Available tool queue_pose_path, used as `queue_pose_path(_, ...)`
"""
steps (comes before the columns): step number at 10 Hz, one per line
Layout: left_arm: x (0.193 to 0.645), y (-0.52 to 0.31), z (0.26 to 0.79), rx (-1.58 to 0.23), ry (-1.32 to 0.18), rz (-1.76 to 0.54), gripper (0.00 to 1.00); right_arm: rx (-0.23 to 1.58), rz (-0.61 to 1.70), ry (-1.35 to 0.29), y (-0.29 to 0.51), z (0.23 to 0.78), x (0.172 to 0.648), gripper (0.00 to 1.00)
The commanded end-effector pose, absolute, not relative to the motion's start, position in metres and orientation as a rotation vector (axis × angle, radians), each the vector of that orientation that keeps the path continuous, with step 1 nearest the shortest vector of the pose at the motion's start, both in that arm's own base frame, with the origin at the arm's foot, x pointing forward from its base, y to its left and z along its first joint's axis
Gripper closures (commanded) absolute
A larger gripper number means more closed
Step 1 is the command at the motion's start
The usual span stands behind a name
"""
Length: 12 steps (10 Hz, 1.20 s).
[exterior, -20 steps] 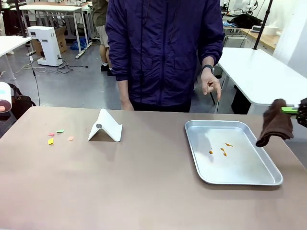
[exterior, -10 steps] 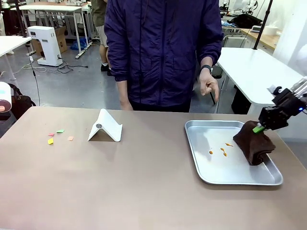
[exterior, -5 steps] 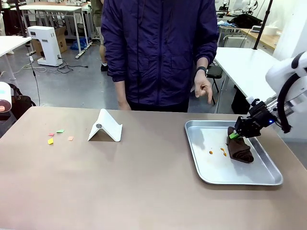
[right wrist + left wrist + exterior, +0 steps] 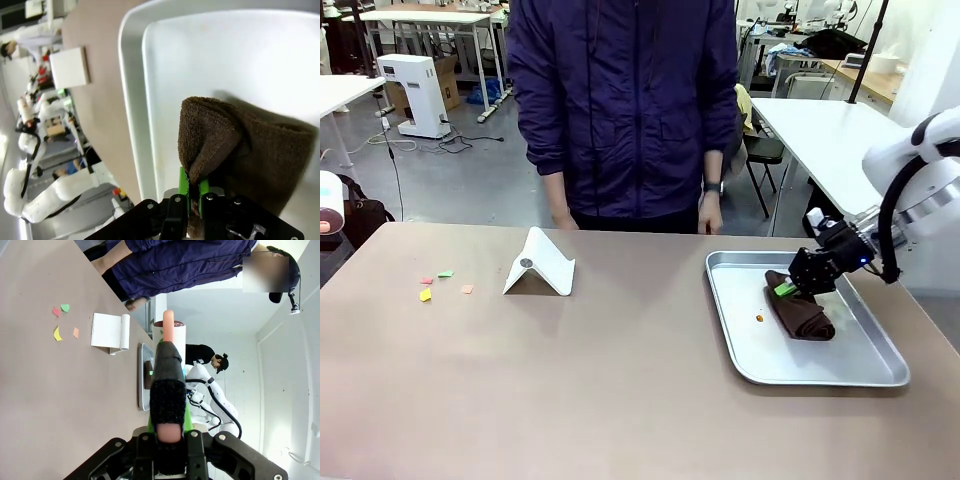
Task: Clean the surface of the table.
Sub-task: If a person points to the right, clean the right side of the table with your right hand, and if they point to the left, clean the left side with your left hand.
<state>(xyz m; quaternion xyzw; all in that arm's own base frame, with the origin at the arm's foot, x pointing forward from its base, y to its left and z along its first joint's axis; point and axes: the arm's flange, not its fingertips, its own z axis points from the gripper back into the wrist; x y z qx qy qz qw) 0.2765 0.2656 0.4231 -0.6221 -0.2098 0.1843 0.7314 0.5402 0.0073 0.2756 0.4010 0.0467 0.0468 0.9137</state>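
The brownish table (image 4: 620, 380) carries a few coloured paper scraps (image 4: 425, 294) at the far left. A silver tray (image 4: 880, 372) lies at the right. My right gripper (image 4: 785, 289) is shut on a brown cloth (image 4: 805, 318) that rests on the tray floor, and one orange bit (image 4: 758, 318) lies just left of it. In the right wrist view my right gripper (image 4: 194, 187) pinches a fold of the cloth (image 4: 240, 145) over the tray (image 4: 150, 75). My left gripper (image 4: 169, 432) is shut on a black tool with a peach tip (image 4: 167, 365), held above the table (image 4: 50, 390).
A white folded stand (image 4: 540, 262) sits left of centre near the far edge. A person in a dark blue jacket (image 4: 620, 110) stands at the far side, one hand (image 4: 710, 215) hanging near the tray's far corner. White tables stand behind.
My right gripper has dragged the brown cloth leftwards across the tray floor, over where two orange bits lay. The person has shifted left and lowered their hand.
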Motion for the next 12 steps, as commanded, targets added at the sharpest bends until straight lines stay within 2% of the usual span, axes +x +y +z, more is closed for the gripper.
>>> queue_pose_path(1, 0.274, 0.265, 0.425, -1.364, -0.459, 0.398, 1.00, 0.866, 0.157, 0.130, 0.021, 0.273, 0.552, 0.92)
queue_pose_path(4, 0.274, 0.265, 0.425, -1.364, -0.459, 0.398, 1.00, 0.895, 0.265, 0.189, 0.064, 0.265, 0.546, 0.92)
queue_pose_path(6, 0.274, 0.265, 0.425, -1.364, -0.459, 0.398, 1.00, 0.832, 0.276, 0.194, 0.075, 0.257, 0.543, 0.92)
queue_pose_path(12, 0.274, 0.265, 0.425, -1.364, -0.459, 0.398, 1.00, 0.768, 0.059, 0.076, 0.007, 0.261, 0.549, 0.92)
